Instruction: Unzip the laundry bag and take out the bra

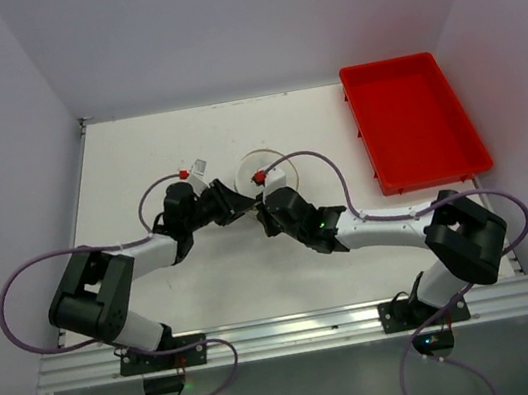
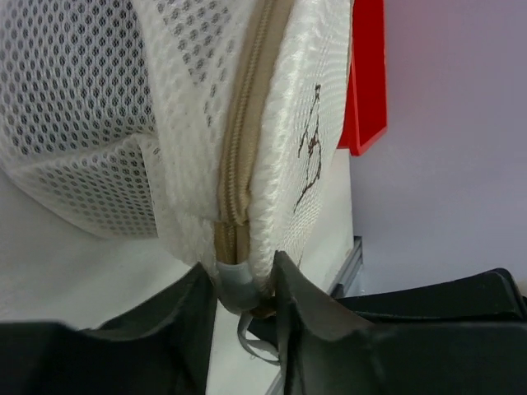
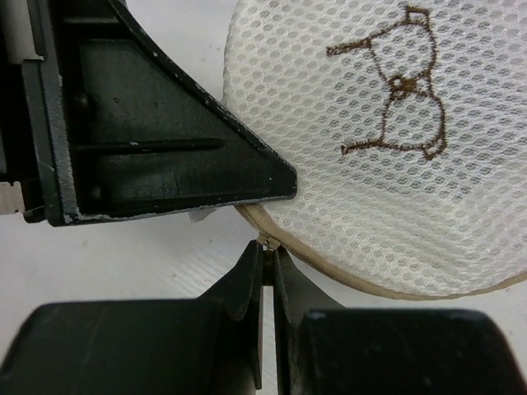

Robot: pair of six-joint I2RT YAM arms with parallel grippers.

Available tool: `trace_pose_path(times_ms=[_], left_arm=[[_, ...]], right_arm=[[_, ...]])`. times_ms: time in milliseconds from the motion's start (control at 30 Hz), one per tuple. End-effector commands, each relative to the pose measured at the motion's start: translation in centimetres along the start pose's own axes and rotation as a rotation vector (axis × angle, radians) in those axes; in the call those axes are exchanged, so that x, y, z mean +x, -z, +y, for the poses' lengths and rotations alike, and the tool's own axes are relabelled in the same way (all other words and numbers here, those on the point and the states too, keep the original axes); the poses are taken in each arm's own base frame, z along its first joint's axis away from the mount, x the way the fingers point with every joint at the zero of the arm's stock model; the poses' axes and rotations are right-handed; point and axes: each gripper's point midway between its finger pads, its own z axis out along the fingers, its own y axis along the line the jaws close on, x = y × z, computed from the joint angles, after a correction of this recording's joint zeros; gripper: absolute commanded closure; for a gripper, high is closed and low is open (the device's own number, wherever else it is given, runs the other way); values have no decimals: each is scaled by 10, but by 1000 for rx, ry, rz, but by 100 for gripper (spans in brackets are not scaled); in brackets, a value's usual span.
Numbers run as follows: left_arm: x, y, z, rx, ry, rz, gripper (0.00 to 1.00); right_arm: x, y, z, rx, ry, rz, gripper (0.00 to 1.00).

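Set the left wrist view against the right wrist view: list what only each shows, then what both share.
Only the left wrist view: the red tray, the bag's domed mesh side, and the left pincer closing on the grey tab at the zipper's end.
Only the right wrist view: the brown print face-on.
Both: the laundry bag, its closed tan zipper, the print, and part of each pincer.
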Motion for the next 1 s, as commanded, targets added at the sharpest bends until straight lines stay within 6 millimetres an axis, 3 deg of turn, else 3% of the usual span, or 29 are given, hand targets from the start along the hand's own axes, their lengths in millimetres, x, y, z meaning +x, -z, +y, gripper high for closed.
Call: trace_pose_path(times_ms=[0, 33, 100, 367, 633, 767, 967], left_arm=[[-10, -1, -26, 117, -45, -5, 74], [-13, 0, -25, 114, -58, -8, 89], [-18, 1, -27, 124, -85, -2, 100], [-43, 11, -15, 85, -147, 51, 100], [-46, 17, 1, 43, -159, 104, 100], [-70, 21, 1, -38, -194, 40, 100], [-96, 14, -17, -26, -232, 18, 100]], right_arm=[[-25, 2, 10, -21, -7, -56, 100], [-24, 4, 8, -16, 0, -52, 100], [-20, 12, 3, -13, 23, -43, 100], [-8, 41, -26, 45, 116, -13, 100], [-9, 57, -38, 73, 166, 2, 100], [-9, 67, -48, 100, 175, 0, 100], [-11, 65, -31, 22, 130, -7, 100]])
